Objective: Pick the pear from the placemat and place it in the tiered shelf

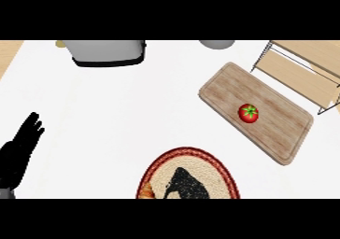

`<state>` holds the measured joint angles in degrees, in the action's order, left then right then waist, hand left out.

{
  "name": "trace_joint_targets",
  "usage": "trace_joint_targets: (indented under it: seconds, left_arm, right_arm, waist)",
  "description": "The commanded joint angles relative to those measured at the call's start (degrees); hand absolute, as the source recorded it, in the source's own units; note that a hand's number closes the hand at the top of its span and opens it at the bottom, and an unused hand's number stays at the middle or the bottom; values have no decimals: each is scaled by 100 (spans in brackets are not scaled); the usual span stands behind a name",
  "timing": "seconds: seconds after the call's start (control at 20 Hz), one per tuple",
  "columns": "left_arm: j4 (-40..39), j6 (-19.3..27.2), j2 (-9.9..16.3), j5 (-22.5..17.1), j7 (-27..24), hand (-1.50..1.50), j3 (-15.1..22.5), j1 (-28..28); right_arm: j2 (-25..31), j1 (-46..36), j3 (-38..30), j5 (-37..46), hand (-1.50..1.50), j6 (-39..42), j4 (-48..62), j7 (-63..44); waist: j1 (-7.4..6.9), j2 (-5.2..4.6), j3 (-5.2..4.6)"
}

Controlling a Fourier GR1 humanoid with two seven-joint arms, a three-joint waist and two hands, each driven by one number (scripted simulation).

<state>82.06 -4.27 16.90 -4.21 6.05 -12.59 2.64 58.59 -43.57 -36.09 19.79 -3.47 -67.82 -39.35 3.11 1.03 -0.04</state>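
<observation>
In the head view, the white desk [117,107] fills most of the frame; the left hand [19,149] shows at the left edge, black, fingers straight and raised, resting apart from everything else on the desk; the round woven placemat lies low in the middle, a dark figure printed on it; the right hand is out of view, and whether it closes on anything I cannot tell. The pear itself cannot be made out; only a small orange-yellow sliver [145,190] peeks at the placemat's lower left rim, just beside the dark printed figure, too little to name. A wooden cutting board [269,116] lies tilted to the right of the placemat, apart from it, with a red tomato [249,113] on its middle; the tiered shelf [304,65] stands at the upper right, near the board's far end; a grey toaster [107,52] stands at the top left; a grey round object [217,44] shows at the top edge.
</observation>
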Motion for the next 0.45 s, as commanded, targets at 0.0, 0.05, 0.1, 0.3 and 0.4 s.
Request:
trace_joint_targets:
  seconds: [0.0, 0.05, 0.1, 0.3, 0.4]
  left_arm:
    - [-146, -178, 94, -105, -326, 0, -196, 349]
    - [108, -138, 107, -137, -84, 0, -185, 325]
    - [144, -92, 89, -138, -62, 0, -210, 359]
    - [195, 14, -9, -16, -221, 0, -177, 494]
    - [103, 94, -48, -3, -44, 0, -157, 339]
  right_arm:
    - [541, 850, -742, -408, -150, 814, -831, -603]
    - [695, 939, -964, -546, -150, 1058, -1044, -820]
    - [554, 1329, -1221, -656, -150, 1227, -1249, -750]
    - [1265, 1604, -2359, -1306, -150, 2463, -1451, -1208]
    - [1065, 2012, -3080, -1447, -150, 2833, -1721, -1013]
  waist:
    - [163, 41, 0]
    - [171, 57, 5]
    - [241, 66, 12]
    - [289, 68, 8]
    - [363, 57, 17]
